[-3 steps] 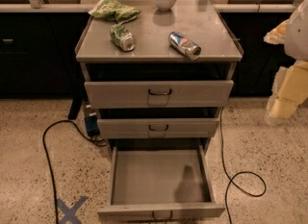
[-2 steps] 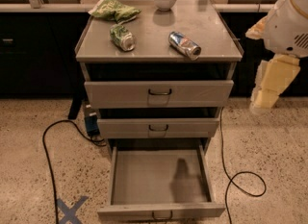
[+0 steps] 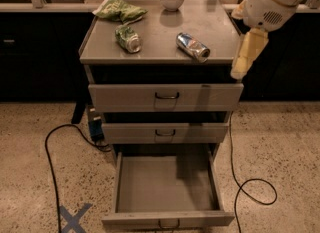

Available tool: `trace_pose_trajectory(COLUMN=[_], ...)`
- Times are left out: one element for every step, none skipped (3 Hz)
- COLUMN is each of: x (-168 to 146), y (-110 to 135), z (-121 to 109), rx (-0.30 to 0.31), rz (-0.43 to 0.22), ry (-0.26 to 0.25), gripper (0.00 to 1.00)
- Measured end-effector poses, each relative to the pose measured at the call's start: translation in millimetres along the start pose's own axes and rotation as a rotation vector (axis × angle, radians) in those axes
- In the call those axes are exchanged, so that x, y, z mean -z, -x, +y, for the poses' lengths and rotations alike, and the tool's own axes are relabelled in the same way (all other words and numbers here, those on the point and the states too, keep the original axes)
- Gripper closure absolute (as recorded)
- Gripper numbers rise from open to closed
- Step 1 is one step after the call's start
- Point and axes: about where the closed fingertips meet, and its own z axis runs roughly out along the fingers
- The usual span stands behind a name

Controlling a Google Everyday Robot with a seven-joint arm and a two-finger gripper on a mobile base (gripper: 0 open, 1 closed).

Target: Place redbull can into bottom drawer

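- Camera view, task object: the redbull can [image 3: 193, 46] lies on its side on the cabinet top [image 3: 160, 52], towards the right front. It is well apart from the green can [image 3: 128, 38], which lies to its left.
- Camera view, destination: the bottom drawer [image 3: 165, 182] stands pulled out, its grey floor bare. The two shallower drawers above it are nearly shut.
- Camera view, gripper: the gripper [image 3: 246, 54] hangs off the right edge of the cabinet top, near the redbull can but not touching it. It holds nothing I can see; whether it is open or closed cannot be told.
- Step in hand, by my judgement: the approach to the pick. Nothing is grasped yet.
- Next move, by my judgement: bring the gripper left over the redbull can and set it across the can's body.
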Motion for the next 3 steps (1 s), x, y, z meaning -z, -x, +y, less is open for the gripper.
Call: trace_pose_trajectory(x=[-30,-73,-73], y=[1,7,7], z=[-60,-103,-103], rx=[-0.054,-0.137,-0.137], rz=[0.027,0.035,0.035], ry=[-0.073,-0.095,-0.095], gripper=[0.00,0.00,0.00])
